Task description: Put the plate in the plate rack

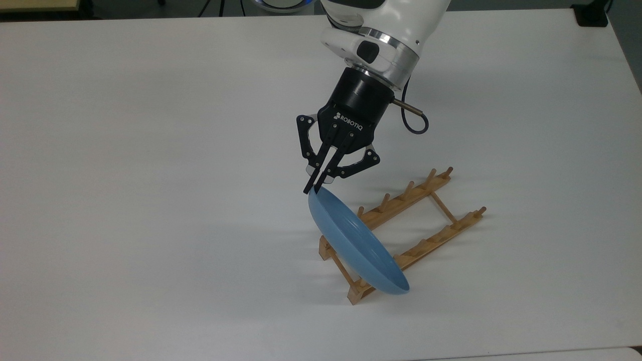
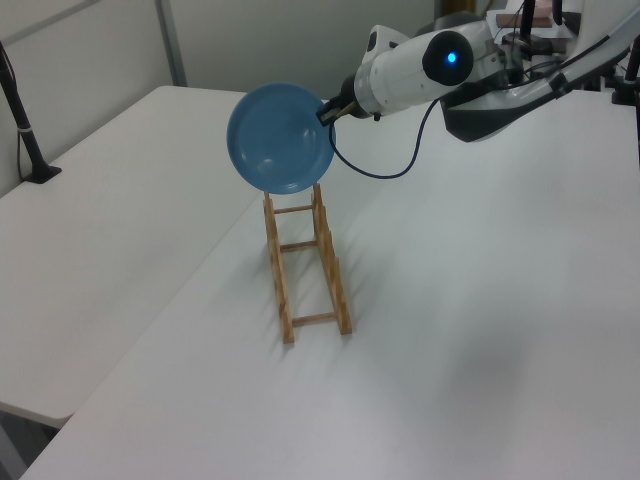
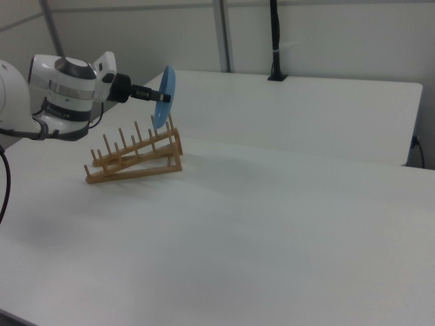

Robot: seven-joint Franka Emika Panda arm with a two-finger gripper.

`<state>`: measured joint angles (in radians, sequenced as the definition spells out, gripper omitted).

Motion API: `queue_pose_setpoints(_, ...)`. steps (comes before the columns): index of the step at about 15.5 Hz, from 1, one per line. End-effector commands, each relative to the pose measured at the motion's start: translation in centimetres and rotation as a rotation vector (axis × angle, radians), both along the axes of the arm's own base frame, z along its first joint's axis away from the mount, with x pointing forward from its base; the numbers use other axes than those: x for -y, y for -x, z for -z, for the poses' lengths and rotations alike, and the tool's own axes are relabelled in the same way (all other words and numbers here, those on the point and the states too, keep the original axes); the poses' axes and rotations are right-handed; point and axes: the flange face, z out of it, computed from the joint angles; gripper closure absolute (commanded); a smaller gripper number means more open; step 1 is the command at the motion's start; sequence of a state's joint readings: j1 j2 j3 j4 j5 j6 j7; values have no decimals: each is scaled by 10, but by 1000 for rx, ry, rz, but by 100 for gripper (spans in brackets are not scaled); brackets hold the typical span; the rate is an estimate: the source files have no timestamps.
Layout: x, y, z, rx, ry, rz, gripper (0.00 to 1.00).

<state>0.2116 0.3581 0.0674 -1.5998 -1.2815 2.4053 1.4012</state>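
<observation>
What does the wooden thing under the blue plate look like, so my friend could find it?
On the big white table, look just below the robot's black gripper and the blue plate. The plate rack is a little wooden ladder shape with rows of upright pegs, the table's sole wooden thing.

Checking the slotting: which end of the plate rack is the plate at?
The plate is at the plate rack's end toward the top view's lower left, nearest the gripper; the opposite end's pegs stand bare.

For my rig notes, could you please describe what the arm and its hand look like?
The arm is glossy white with a silver ring at the wrist. The hand is black, marked ROBOTIQ in white, with two thin black fingers. A dark cable loops from its side.
</observation>
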Motion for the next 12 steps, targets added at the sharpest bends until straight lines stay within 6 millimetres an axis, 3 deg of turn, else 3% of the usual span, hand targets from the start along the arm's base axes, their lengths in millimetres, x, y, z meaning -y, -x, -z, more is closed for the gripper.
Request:
queue_pose_setpoints(1,2,14,-13,20,16,8,100)
queue_pose_setpoints(12,-14,18,20,-25,69,-16,98)
